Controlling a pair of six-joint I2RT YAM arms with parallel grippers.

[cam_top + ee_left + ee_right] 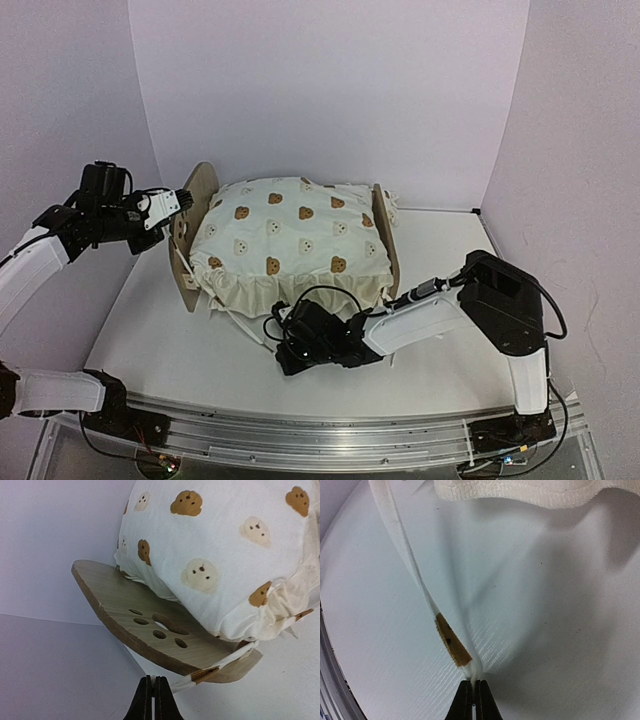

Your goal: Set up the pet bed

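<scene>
The pet bed stands mid-table, its rounded wooden headboard (195, 235) on the left and its lower footboard (385, 245) on the right. The cream bear-print bedding (290, 235) covers it and hides the striped base. My left gripper (182, 203) is beside the headboard's top edge. In the left wrist view it (154, 686) is shut on a white tie strap (215, 667) of the bedding, which runs over the edge of the headboard (150, 625) by the paw-print cutouts. My right gripper (285, 350) is low in front of the bed. In the right wrist view it (474, 689) is shut on a thin strip of bedding fabric (452, 642).
The bedding's ruffled hem (520, 492) hangs above the white tabletop (560, 630). White walls close in the back and sides. The right arm (430, 310) lies across the front right of the table. A metal rail (330, 430) runs along the near edge.
</scene>
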